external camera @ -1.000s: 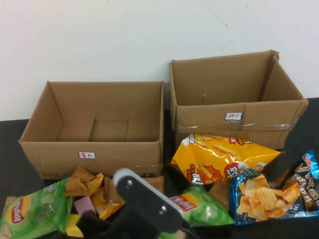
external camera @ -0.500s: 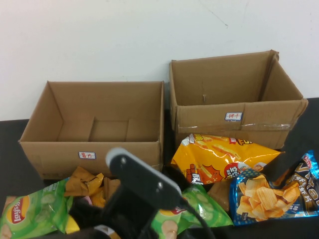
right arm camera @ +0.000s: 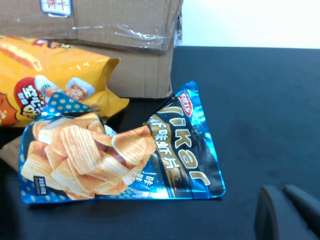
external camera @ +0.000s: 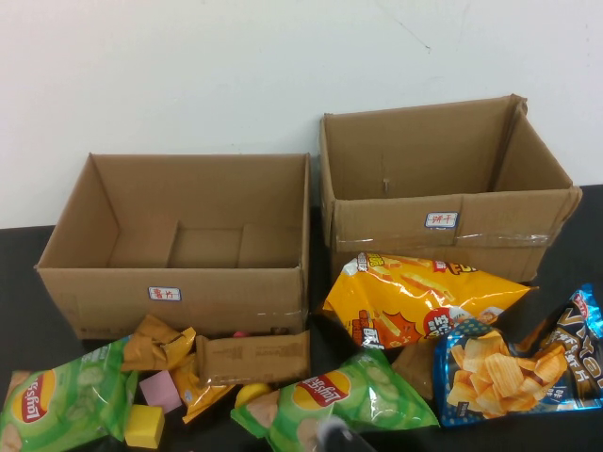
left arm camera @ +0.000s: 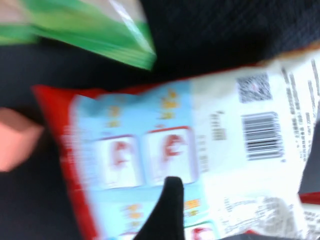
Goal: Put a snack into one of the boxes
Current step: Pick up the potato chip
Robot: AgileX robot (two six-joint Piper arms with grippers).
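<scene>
You've got two open cardboard boxes at the back of the black table (external camera: 19, 273). The left box (external camera: 179, 297) has a small white label w/ red writing on its front wall; the right box (external camera: 452, 235) has one too, but you can't read either.

Snacks lie in front of the boxes. A green Lay's bag (external camera: 57, 405) sits at the front left, and you can read "Lay's" on its red-and-yellow logo. A 2nd green Lay's bag (external camera: 334, 395) lies in the front middle. A big yellow bag (external camera: 415, 297) w/ red print rests just in front of the right box. A blue chips bag (external camera: 513, 363) lies at the front right; in the right wrist view it (right arm camera: 120, 150) reads "Tikar". Small stuff sits betw. the Lay's bags: a brown flat pack (external camera: 252, 356), crumpled gold wrappers (external camera: 160, 344), a pink block (external camera: 160, 388) and a yellow block (external camera: 144, 426).

The left gripper (left arm camera: 167, 210) hangs over a red, white and light-blue snack bag (left arm camera: 185, 160) w/ a barcode and a QR code. Only one dark finger shows, so you can't tell how far it's open or if it holds anything. In the high view only a dark bit shows at the bottom edge.

The right gripper (right arm camera: 287, 212) hangs high over bare table beside the blue bag. Its two dark fingers sit close together w/ nothing betw. them.
</scene>
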